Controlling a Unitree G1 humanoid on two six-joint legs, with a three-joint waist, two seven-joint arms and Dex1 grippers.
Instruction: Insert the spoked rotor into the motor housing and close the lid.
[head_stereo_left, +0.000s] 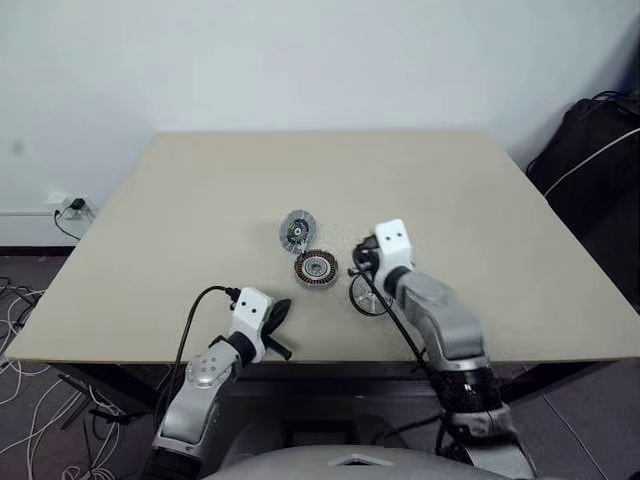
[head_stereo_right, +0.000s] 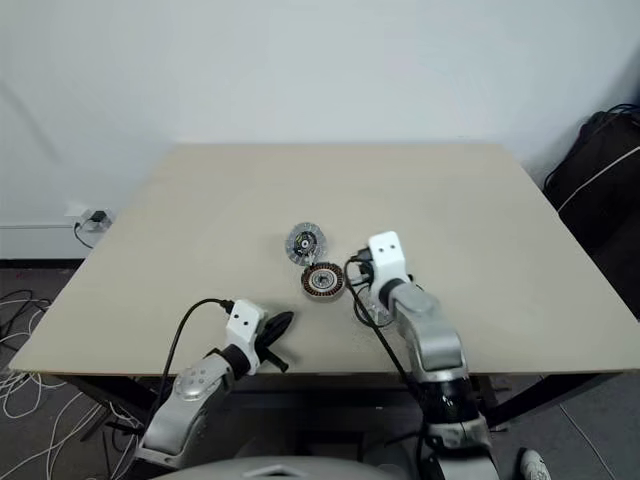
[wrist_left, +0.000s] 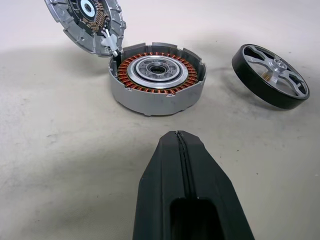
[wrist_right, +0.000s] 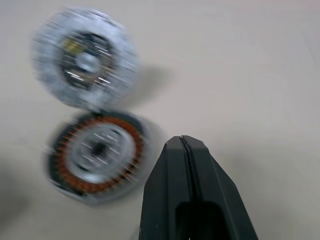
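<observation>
We see the motor housing (wrist_left: 157, 79) open on the table (head_stereo_left: 180, 200), its copper windings showing, and the lid (wrist_left: 86, 22) standing tilted at its far edge, hinged up, it seems. The spoked rotor (wrist_left: 270, 76) lies to the right of the housing, apart from it and not yet inserted; one side appears lifted from the table, though this is hard to judge.

Our left gripper (wrist_left: 181, 150) is closed and empty, resting near the table's front edge and pointing toward the housing. Our right gripper (wrist_right: 184, 152) is also closed and holds nothing; it hovers just right of the housing, above the rotor.

The risk we expect: the rotor is thin, so closed or badly aligned fingers could push it away instead of gripping it. A careless approach could also knock the lid shut before the rotor is inside.
</observation>
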